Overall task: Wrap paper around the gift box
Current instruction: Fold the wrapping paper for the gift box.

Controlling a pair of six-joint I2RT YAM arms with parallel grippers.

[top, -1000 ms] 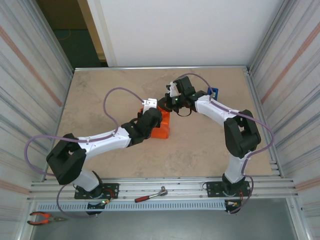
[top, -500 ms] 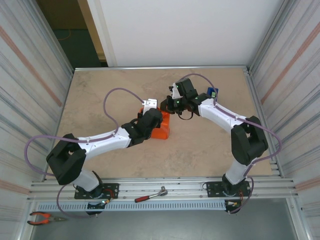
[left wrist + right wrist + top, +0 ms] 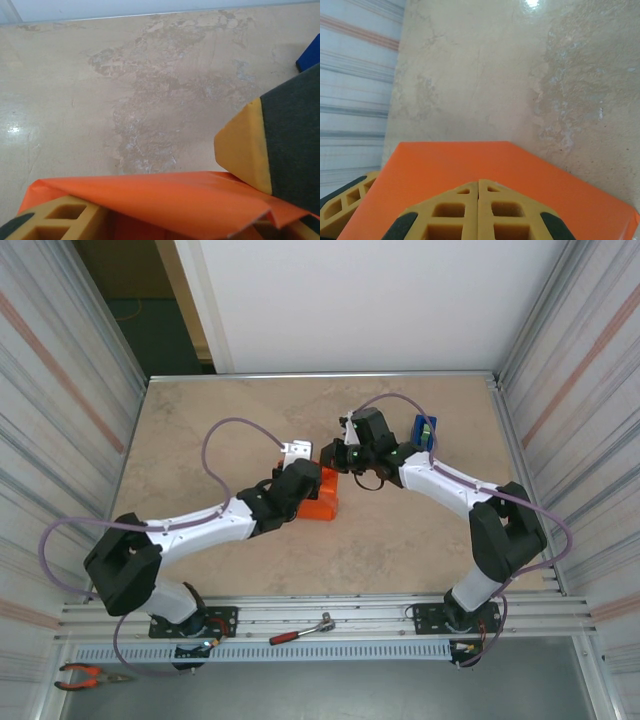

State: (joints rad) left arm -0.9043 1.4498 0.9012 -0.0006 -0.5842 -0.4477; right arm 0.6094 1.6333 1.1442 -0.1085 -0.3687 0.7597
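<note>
Left gripper (image 3: pixel 152 175) is seen with its fingers spread and the paper (image 3: pixel 165 200) lying between them; whether it is clamped cannot be told. Right gripper (image 3: pixel 478 182) is closed, its tips pressed onto the paper, which is folded into a parcel in the middle of the table (image 3: pixel 200 440).

No text, label, brand or number can be read: the orange paper (image 3: pixel 325 497), the blue dispenser (image 3: pixel 424 430) and the table (image 3: pixel 240 410) show plain surfaces, and any marking on the arms is too small to make out.
</note>
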